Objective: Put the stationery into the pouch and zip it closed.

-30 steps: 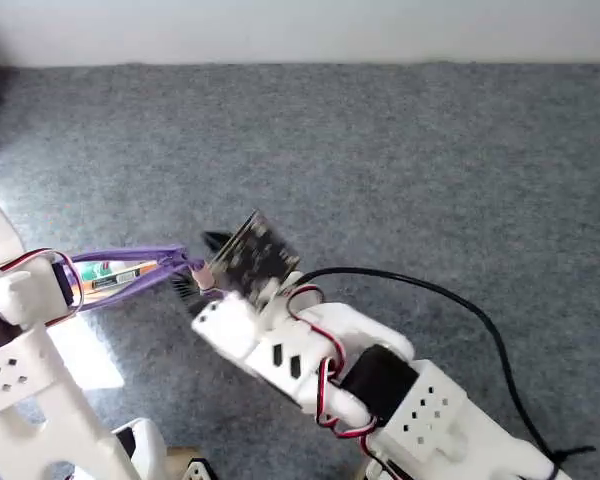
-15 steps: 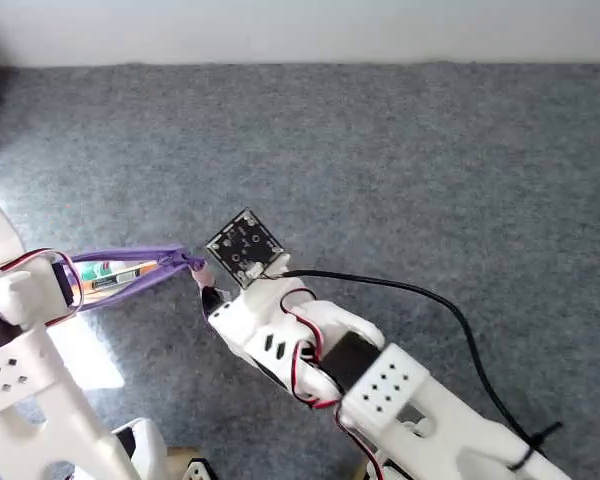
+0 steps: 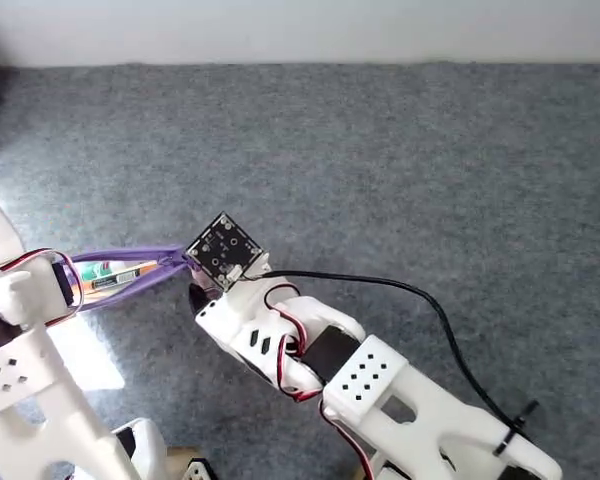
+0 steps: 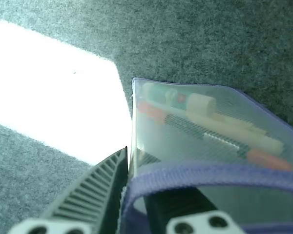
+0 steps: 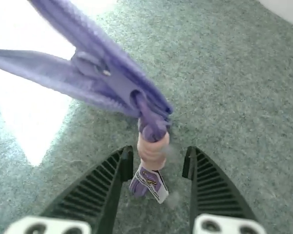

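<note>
L gripper (image 4: 136, 183), lower left, clamped on pouch (image 4: 200, 141) rim | R gripper (image 5: 156, 158), lower centre, fingers wide either side of zip pull (image 5: 153, 146), not pinching | pouch sat mid-left, pens (image 4: 219, 122) inside | grey carpet (image 3: 430, 150) beyond

Nothing legible was in view. The small tag (image 5: 149, 184) under the zipper pull (image 5: 153, 147) of the pouch (image 4: 195, 151) bore a dark mark — too small to read — and print on the pens (image 4: 234, 129) inside the pouch was blurred.
</note>
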You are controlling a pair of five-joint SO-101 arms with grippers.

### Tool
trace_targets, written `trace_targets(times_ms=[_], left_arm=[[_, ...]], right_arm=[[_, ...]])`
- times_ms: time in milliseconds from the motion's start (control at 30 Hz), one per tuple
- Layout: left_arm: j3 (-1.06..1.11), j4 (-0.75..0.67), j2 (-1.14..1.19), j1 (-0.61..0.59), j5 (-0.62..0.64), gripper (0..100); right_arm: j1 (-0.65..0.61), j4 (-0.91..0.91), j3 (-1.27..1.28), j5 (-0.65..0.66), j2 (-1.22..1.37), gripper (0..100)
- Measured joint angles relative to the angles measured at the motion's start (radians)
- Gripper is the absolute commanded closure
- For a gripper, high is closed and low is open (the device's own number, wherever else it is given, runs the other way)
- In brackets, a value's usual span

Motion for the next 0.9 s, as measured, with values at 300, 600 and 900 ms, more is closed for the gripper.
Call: trace_targets(times_ms=[300,600,900], left_arm=[[0.0,0.0,0.0,0.0,0.0,99],[0.0,0.0,0.0,0.0,0.0,99],[0.0,0.0,0.0,0.0,0.0,99]], right_arm=[[0.003,0.008,0.0,0.0,0.003,82.9],[0.003,-0.017,-0.055,0.0,0.077,83.0],[0.003,-0.017,-0.101,0.0,0.095,98.3]])
